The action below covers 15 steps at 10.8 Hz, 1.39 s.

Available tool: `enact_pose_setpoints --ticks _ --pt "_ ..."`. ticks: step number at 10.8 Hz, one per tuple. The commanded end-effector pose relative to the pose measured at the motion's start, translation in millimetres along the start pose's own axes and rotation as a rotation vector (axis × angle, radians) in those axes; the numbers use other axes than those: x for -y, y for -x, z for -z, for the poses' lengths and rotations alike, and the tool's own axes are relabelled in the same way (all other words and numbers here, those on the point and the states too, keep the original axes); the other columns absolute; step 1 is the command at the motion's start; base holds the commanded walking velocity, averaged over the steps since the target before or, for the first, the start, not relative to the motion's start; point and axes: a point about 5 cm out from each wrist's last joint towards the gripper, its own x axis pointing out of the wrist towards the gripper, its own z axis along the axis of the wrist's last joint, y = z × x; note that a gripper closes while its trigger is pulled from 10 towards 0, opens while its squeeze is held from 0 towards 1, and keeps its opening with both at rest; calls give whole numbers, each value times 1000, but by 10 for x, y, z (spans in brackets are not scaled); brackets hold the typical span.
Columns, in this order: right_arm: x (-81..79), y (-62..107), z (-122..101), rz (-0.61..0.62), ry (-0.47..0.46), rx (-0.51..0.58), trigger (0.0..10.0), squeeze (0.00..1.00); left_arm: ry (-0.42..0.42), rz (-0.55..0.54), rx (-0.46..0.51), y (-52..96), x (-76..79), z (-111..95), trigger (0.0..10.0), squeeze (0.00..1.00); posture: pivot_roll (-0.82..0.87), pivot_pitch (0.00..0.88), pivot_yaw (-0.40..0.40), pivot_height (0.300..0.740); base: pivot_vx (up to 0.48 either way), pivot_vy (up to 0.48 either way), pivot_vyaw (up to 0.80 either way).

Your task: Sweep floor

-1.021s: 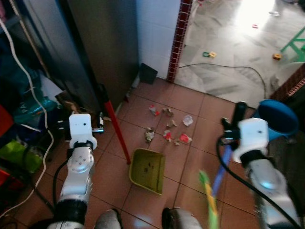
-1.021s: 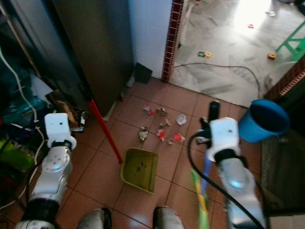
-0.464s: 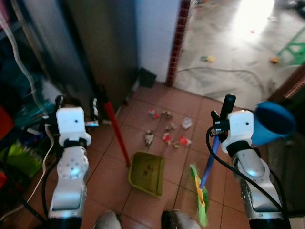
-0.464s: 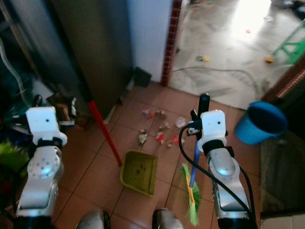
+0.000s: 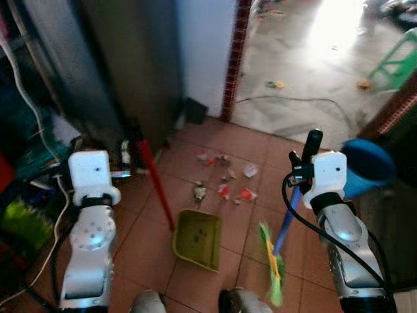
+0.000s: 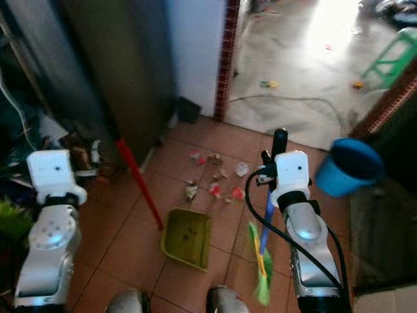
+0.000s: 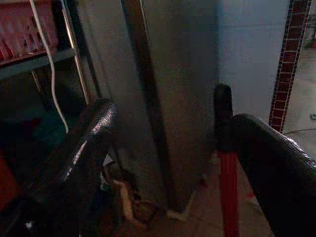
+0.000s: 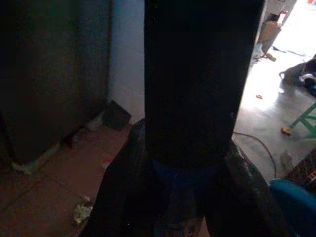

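Right gripper (image 6: 279,153) clamped around blue broom handle (image 6: 266,222), litter (image 6: 214,175) ahead; left gripper (image 7: 168,163) spread wide, red dustpan handle (image 7: 228,197) between fingers per wrist view.

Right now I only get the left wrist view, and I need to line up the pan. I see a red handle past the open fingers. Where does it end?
Observer: The red handle slants down to a yellow-green dustpan lying on the tiles in front of the robot's feet.
Operator: Where's the litter?
Observer: The scraps lie just beyond the dustpan, toward the doorway.
Operator: And the broom?
Observer: The right gripper grips its blue shaft, and the green bristles sit right of the dustpan.
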Motion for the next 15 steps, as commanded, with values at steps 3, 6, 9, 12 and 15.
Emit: enact_pose_setpoints --ticks 3,6,9,12,15 --pt "34 1 -39 15 16 27 10000 0 4 -8 -6 20 -37 -28 10000 0 24 43 -21 740 0 0 0" --pt "39 2 -35 14 20 28 10000 0 2 2 -4 25 -35 -42 10000 0 23 48 -22 740 200 0 0" --pt "45 5 -31 15 23 27 10000 0 7 13 -6 26 -5 -39 10000 0 18 49 -22 740 341 0 0" --pt "45 9 -25 13 25 25 10000 0 8 13 -10 27 -3 -28 10000 0 19 49 -22 740 325 0 0" --pt "49 18 -21 11 27 23 10000 0 18 18 -15 38 11 -21 10000 0 17 49 -25 740 299 0 0"
